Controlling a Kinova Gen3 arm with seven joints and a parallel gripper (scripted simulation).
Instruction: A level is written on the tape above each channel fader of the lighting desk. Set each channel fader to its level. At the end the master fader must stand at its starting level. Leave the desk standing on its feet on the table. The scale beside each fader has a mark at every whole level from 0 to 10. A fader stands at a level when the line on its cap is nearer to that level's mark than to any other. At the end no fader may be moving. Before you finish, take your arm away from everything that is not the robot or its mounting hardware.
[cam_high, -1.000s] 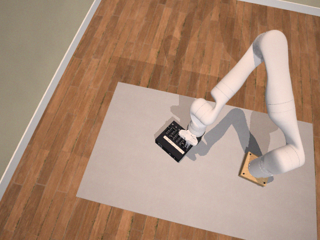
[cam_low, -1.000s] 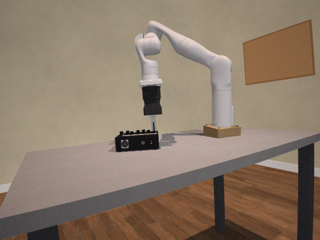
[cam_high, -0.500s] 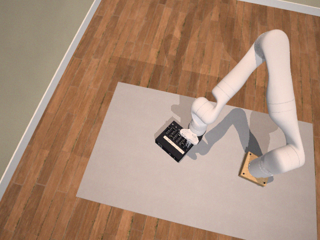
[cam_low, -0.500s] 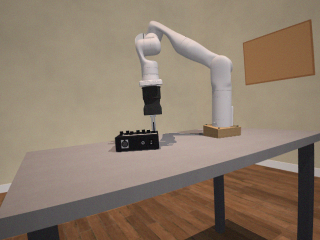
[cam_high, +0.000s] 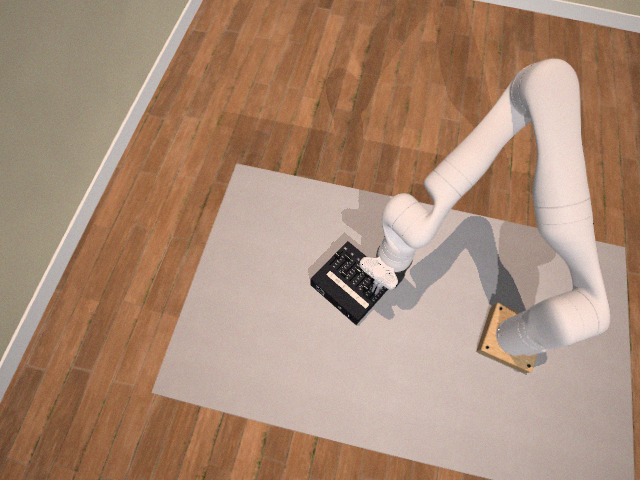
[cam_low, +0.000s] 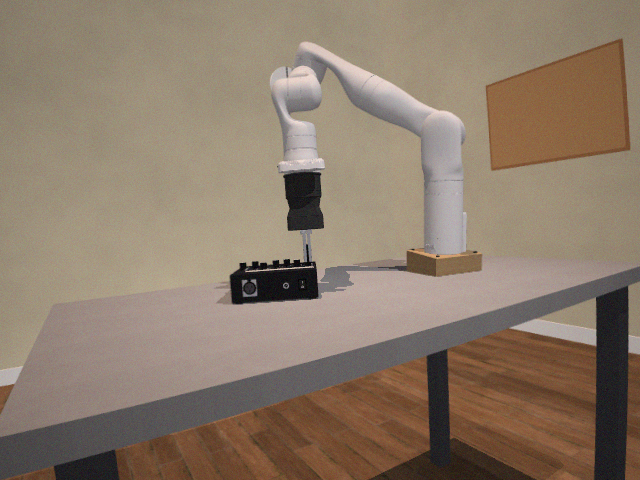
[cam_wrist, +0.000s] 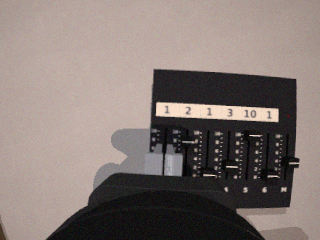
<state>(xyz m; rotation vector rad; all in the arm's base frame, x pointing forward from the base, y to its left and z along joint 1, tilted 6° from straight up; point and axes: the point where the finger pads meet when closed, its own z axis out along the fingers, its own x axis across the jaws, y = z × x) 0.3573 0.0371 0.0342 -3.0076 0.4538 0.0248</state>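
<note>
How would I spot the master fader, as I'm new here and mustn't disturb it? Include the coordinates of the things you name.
On the table (cam_high: 258, 361) (cam_low: 206, 335) (cam_wrist: 75, 75) sits a black desk (cam_high: 337, 300) (cam_low: 268, 293) (cam_wrist: 225, 87). In the wrist view, the master fader (cam_low: 242, 265) (cam_wrist: 293, 162) is furthest right in its row. Unlike its neighbours, it is marked M and has no number on the tape (cam_high: 347, 289) (cam_low: 281, 268) (cam_wrist: 219, 113).

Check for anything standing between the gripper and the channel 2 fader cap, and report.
Nothing visible stands between the gripper and the channel 2 fader cap. The gripper hides the lower track, so I cannot tell there.
</note>
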